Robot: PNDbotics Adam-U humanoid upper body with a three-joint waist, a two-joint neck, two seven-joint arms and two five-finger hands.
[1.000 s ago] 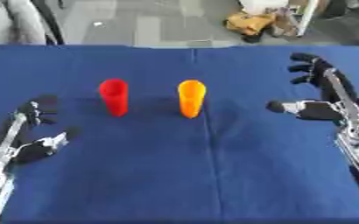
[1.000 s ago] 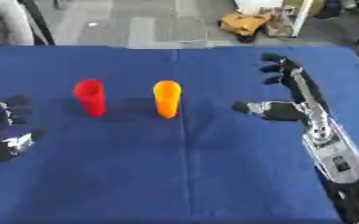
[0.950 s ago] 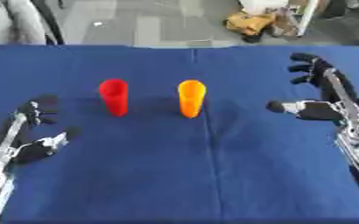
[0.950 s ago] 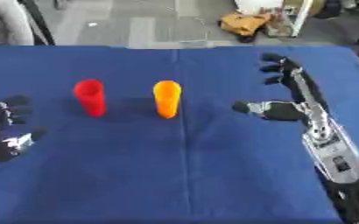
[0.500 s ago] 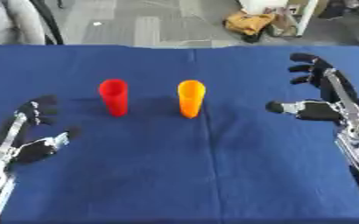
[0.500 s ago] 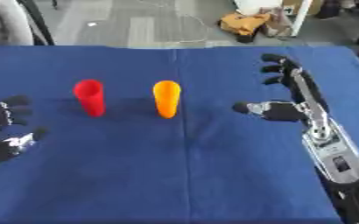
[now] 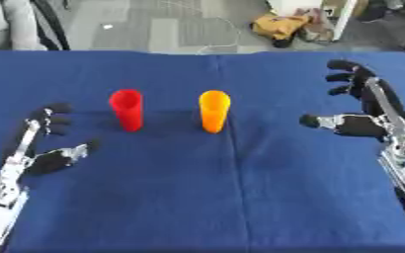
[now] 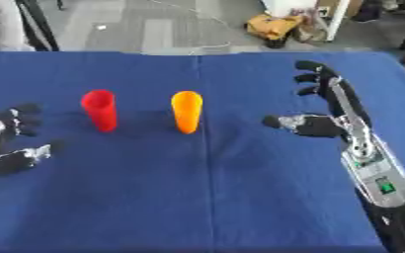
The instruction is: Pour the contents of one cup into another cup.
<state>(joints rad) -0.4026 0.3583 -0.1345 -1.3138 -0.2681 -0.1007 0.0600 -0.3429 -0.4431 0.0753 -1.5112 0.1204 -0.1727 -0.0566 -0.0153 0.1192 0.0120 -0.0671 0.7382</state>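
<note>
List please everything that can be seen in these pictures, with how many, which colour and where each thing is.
red cup: one, red, upright on the cloth, left of centre, apart from both hands.
orange cup: one, orange, upright, just right of the red cup, not touching it.
table cloth: one, dark blue, covers the whole table.
floor: grey, beyond the far edge of the table.
bag-like clutter: yellowish brown, on the floor at the far right; what it is cannot be told.
left hand: one, black with silver, open, low at the left, fingers pointing right.
right hand: one, black with silver, open, at the right, thumb pointing toward the cups.
</note>
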